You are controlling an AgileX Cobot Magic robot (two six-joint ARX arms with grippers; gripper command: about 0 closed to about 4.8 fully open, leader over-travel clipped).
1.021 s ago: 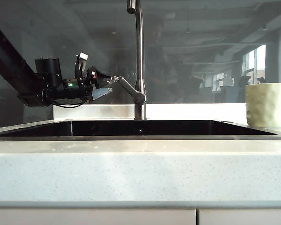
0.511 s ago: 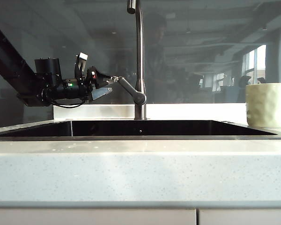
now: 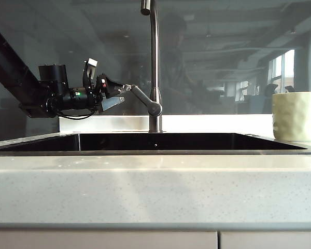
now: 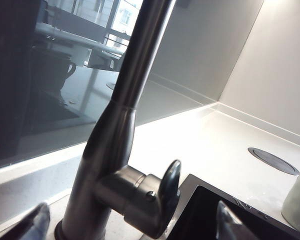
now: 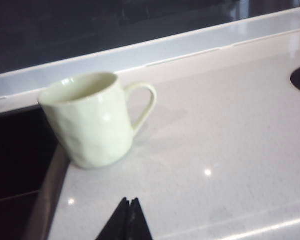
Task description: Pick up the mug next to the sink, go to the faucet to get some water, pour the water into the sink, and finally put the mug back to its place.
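We see the left claw [image 3: 125, 89] held up beside the faucet [image 3: 154, 67], its two fingertips [image 4: 36, 222] spread wide to either side of the slanted lever handle [image 4: 166, 186] and gripping nothing — the tips stand apart from the lever in the left wrist view. The right claw [image 5: 129, 220] is pressed fully shut and empty, poised over the pale counter [image 5: 230, 125] near the mug [image 5: 92, 117] without touching it. The mug stands upright on the counter just beside the rim of the sink [image 3: 155, 142], at the sink's right end in the exterior view, its loop handle turned away from the dark basin. In the exterior view we cannot see the right claw.
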